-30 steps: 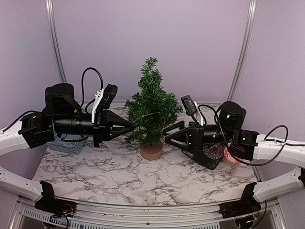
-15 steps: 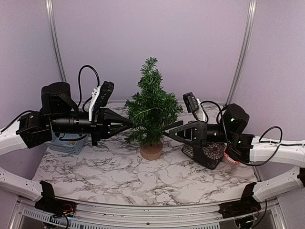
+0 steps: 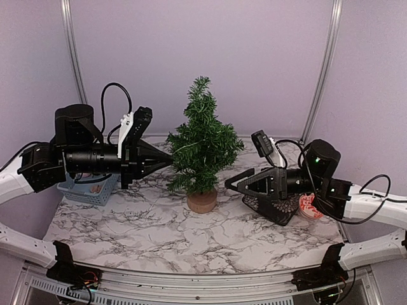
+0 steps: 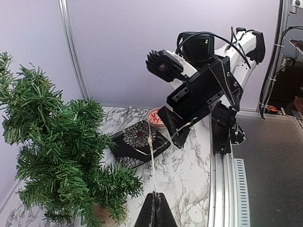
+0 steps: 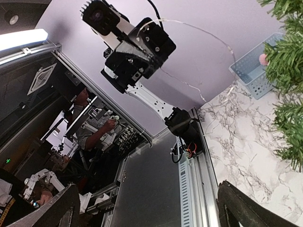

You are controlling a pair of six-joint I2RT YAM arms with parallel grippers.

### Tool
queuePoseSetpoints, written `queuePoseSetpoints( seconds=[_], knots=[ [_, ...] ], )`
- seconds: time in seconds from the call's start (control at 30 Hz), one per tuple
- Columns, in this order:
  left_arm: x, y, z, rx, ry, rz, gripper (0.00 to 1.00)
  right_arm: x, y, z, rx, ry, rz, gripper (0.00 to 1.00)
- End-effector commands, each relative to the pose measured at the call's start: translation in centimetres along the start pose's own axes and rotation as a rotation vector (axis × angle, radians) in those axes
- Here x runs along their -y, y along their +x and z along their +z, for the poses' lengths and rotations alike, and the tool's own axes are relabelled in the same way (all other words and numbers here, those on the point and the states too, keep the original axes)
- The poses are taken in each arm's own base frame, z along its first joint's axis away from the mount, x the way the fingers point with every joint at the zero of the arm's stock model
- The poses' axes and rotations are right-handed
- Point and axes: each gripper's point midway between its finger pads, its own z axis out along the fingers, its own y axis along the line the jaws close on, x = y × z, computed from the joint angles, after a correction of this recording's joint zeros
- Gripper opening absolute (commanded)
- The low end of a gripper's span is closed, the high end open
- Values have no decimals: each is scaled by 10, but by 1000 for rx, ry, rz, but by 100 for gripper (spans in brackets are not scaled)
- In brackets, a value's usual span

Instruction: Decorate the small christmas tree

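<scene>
left tool (image 3: pixel 168 159) clamped on thin pale strand (image 4: pixel 151 156); right tool (image 3: pixel 234 180) wide open. Mid-garland step; next, drape strand across small christmas tree (image 3: pixel 202 143) branches.

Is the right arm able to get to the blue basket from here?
Probably not directly. The tree stands between the right gripper and the basket, and the left arm hangs over the basket, left gripper shut on a thin string by the branches. It would have to go around.
</scene>
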Motion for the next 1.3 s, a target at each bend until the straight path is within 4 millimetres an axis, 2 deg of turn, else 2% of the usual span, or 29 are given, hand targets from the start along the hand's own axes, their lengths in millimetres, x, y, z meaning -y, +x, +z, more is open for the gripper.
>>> queuePoseSetpoints(
  seconds=[0.0,0.1,0.33,0.63,0.87,1.03,1.1,1.2,1.27],
  knots=[
    [-8,-2,0,-13,-22,21,0,16,32,-10,-87,62,31,98],
    [-5,2,5,-35,4,28,0,22,25,-7,-67,92,42,96],
    [5,10,19,-72,78,27,0,25,6,8,-93,110,58,84],
    [9,16,26,-104,103,53,0,32,11,17,-154,96,106,73],
    [11,17,29,-110,107,64,0,50,15,25,-197,135,142,44],
    [8,19,26,-115,80,57,0,52,16,27,-214,148,132,18],
    [6,19,25,-114,67,54,0,56,19,26,-223,161,126,3],
    [2,17,20,-108,39,43,0,63,28,21,-257,207,118,0],
    [-9,18,13,-105,-9,9,0,70,34,13,-288,268,74,0]
  ],
)
